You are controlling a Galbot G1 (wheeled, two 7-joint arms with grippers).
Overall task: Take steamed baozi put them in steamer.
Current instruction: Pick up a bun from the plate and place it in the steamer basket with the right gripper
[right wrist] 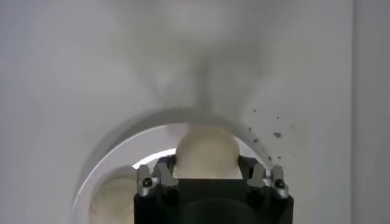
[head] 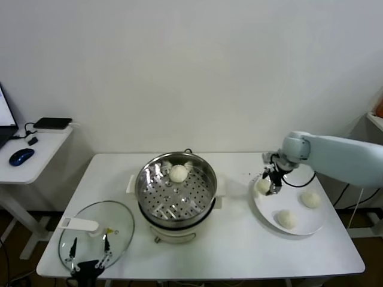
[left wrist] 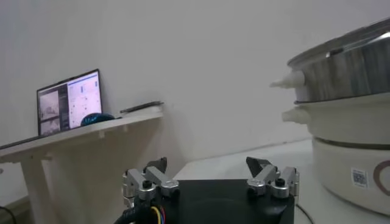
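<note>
Four steamed baozi are in view. One baozi [head: 178,173] already sits in the steamer [head: 149,194], a shiny perforated steel basket on a white pot base at the centre of the white table [head: 239,245]. Two more rest on a white plate [head: 311,226] to the robot's right: one toward the far right [head: 310,199] and one at the front [head: 286,219].

The right gripper [head: 274,184] holds the fourth bun above the plate's left edge. In the right wrist view, its fingers [right wrist: 161,175] sit on either side of that bun [right wrist: 205,152], gripping it.

The left gripper [left wrist: 210,178] hangs low at the table's front-left edge, beside a glass lid [head: 96,230], with its jaws apart and empty.

The risks from here seem mostly about grip. The bun looks soft and smooth, so gripping too hard may dent it, while gripping too lightly may let it slip during the carry to the steamer. It is also lifted off the plate, so a sideways nudge could knock it onto the table. On arrival, a release too close to the bun already inside could knock it.
</note>
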